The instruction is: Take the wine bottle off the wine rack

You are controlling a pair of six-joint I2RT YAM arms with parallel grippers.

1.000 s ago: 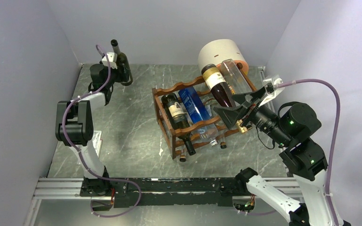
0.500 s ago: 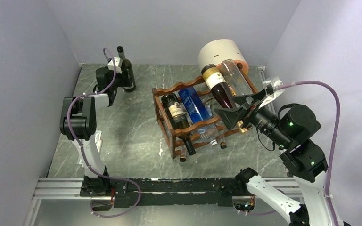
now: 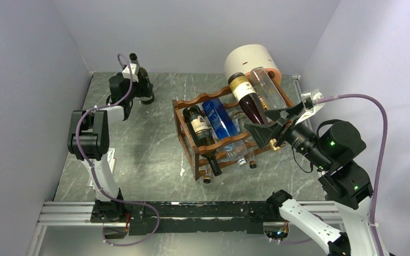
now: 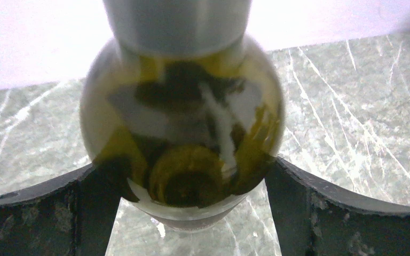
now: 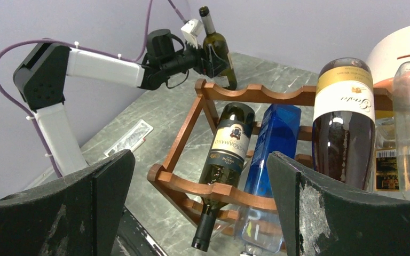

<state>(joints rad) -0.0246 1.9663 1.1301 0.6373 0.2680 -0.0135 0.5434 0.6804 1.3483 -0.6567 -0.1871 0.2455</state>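
While the left gripper [image 3: 145,90] is set with its fingers [image 4: 42,218] flanking the base of the wine bottle [image 5: 217,48], it cannot be told whether the glass is clamped or just cleared; the neck is cut off in the wrist view. The bottle is stood upright on the table [image 3: 149,149], at ten o'clock from the wine rack [image 5: 176,181], well apart. The right gripper [image 3: 267,122] is spread wide, unloaded, at the rack's three o'clock. Four bottles [image 3: 197,125] are laid on top; the lower tier is largely hidden. A white-and-orange cylinder [image 3: 251,58] is partly covered at one o'clock. The grey marbled table is enclosed by plain pale walls [image 3: 192,32].
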